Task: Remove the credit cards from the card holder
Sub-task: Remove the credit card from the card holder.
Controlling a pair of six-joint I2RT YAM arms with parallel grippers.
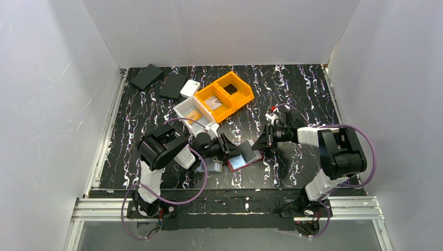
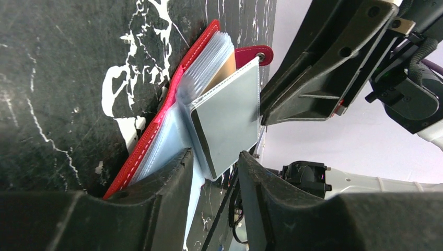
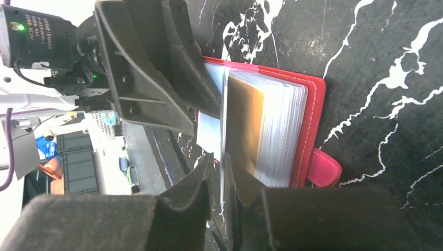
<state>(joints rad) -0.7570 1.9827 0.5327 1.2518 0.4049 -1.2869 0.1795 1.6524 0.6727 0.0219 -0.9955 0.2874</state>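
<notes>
We see an orange bin (image 1: pixel 245 97) with a card (image 1: pixel 214 103) and a black item (image 1: pixel 230 89) in separate compartments, and a white bin (image 1: pixel 181 107) holding an orange card (image 1: pixel 194 115). On the black marbled table (image 1: pixel 292 94), the red card holder (image 1: pixel 244 158) lies open between the arms. Its strap tab faces the right gripper (image 3: pixel 222 162), which straddles an upright sleeve; we cannot tell if it grips. The left gripper (image 2: pixel 215 159) is parted.

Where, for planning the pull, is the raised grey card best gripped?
Likely the free edge of the grey card, pinched across its faces from opposite the spine: its sleeve stands raised off the red card holder, clear of the other sleeves.
</notes>
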